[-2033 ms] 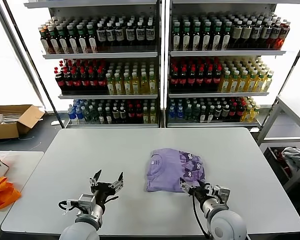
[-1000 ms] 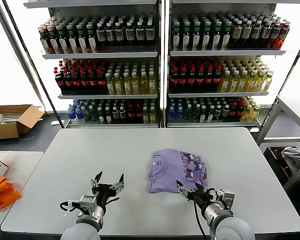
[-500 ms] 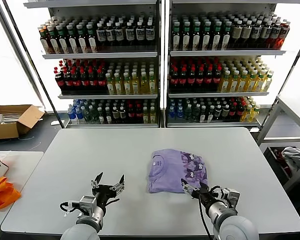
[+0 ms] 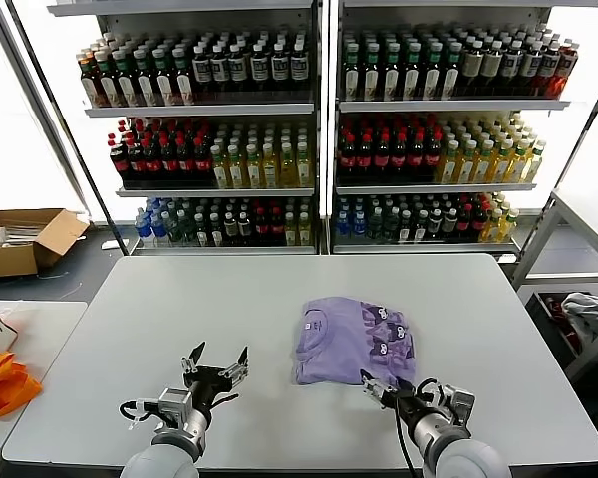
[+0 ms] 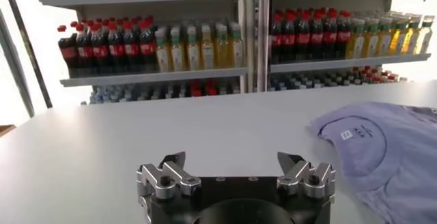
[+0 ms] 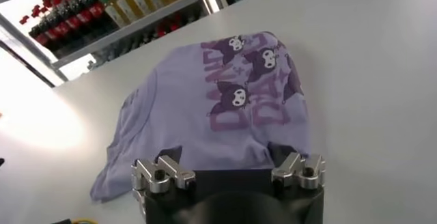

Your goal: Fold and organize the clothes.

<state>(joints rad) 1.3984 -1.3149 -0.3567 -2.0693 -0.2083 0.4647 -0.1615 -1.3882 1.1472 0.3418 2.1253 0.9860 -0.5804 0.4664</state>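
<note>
A folded lavender T-shirt [image 4: 351, 340] with a dark purple graphic lies on the white table [image 4: 279, 299], right of the middle. It also shows in the right wrist view [image 6: 218, 109] and at the edge of the left wrist view [image 5: 389, 143]. My right gripper [image 4: 384, 386] is open and empty, low over the table at the shirt's near edge, jaws either side of the hem. My left gripper [image 4: 215, 362] is open and empty above the bare table, well left of the shirt.
Shelves of bottles [image 4: 319, 129] stand behind the table. Orange fabric [image 4: 2, 383] lies on a side table at the left. A cardboard box [image 4: 25, 239] sits on the floor at the back left. A metal frame [image 4: 568, 259] stands at the right.
My right gripper has shifted only slightly and is still at the shirt's near hem. The shirt has settled. The left gripper has stayed put.
</note>
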